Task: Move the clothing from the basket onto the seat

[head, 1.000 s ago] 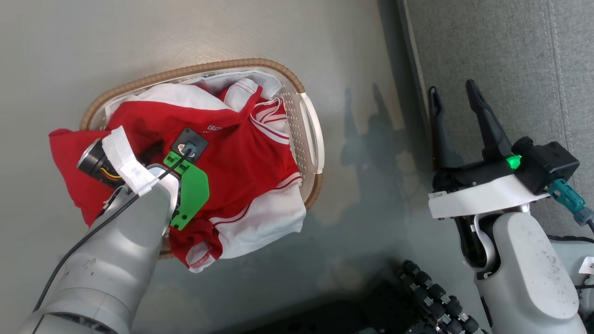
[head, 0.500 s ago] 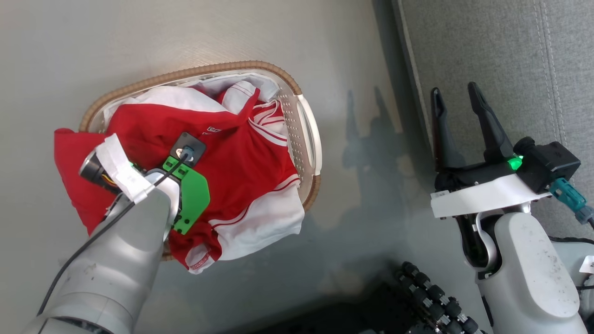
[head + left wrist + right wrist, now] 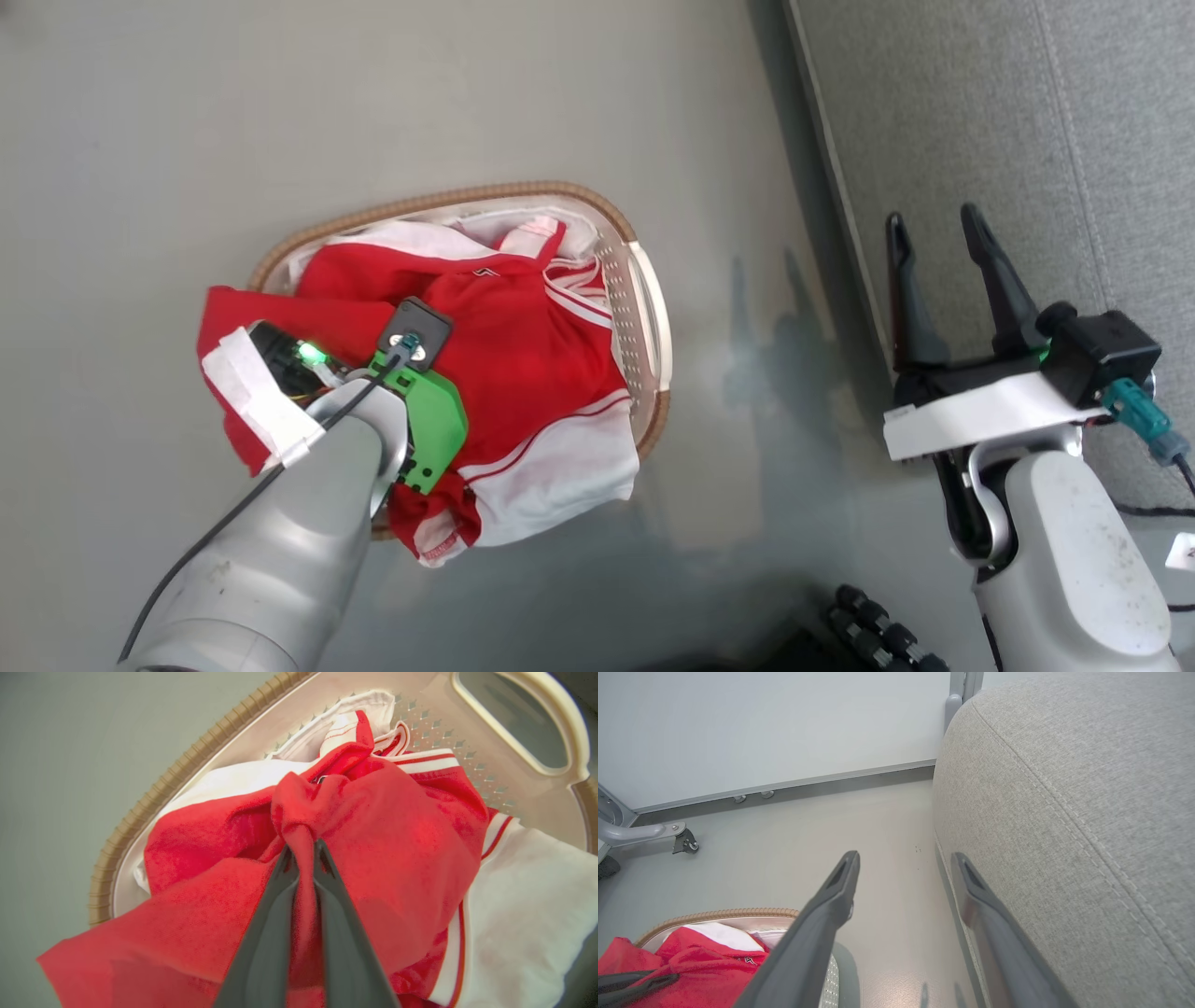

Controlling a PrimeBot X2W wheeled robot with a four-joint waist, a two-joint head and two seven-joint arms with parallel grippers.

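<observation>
Red clothing (image 3: 523,355) with white trim fills the white basket (image 3: 439,201) with a brown woven rim on the floor and spills over its near edge. In the left wrist view my left gripper (image 3: 301,847) is shut on a bunched fold of the red clothing (image 3: 397,826), just above the basket (image 3: 154,807). In the head view the left wrist covers its fingers. My right gripper (image 3: 934,217) stands open and empty at the edge of the grey seat (image 3: 980,112). The right wrist view has the right gripper (image 3: 906,857) between floor and seat (image 3: 1064,788).
White cloth (image 3: 355,709) lies under the red garments at the basket's far end. A metal leg with a caster (image 3: 684,842) stands by the wall's baseboard. A black ridged part of my base (image 3: 882,635) is at the bottom right. Bare floor separates basket and seat.
My left gripper has shut on a fold of the red clothing and bunched it. The head camera has moved, so the basket sits lower and further right in that view. The right gripper stays open.
</observation>
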